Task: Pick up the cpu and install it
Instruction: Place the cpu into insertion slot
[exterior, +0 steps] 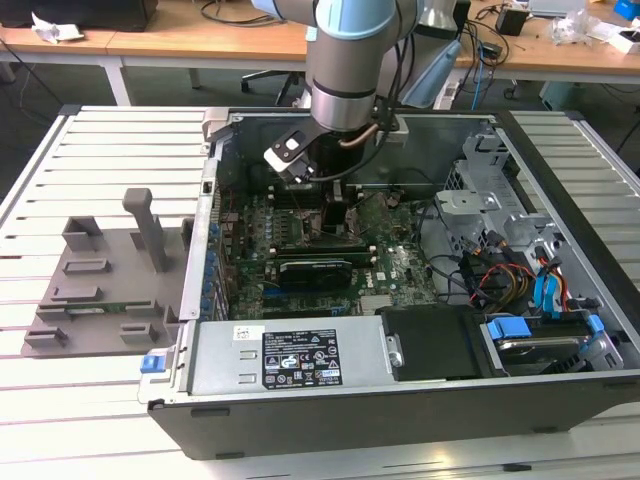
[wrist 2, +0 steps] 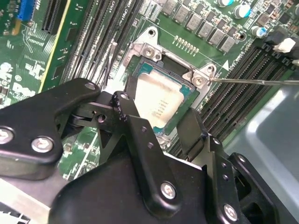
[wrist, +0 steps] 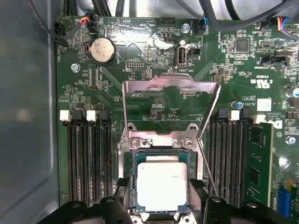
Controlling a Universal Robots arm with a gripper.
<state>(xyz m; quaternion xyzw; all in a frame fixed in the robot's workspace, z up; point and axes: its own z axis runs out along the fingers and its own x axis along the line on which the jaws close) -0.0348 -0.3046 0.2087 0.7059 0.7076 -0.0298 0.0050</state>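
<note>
Squarely in the socket (wrist: 159, 143) lies the cpu (wrist: 162, 186), silvery-grey lid on green board; the gripper (wrist 2: 156, 112) straddles it, grasp impossible to tell.

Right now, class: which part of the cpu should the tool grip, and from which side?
Likely its two opposite edges, from straight above: the cpu lies flat in the socket with the load plate swung open, so only its thin sides offer purchase.
</note>
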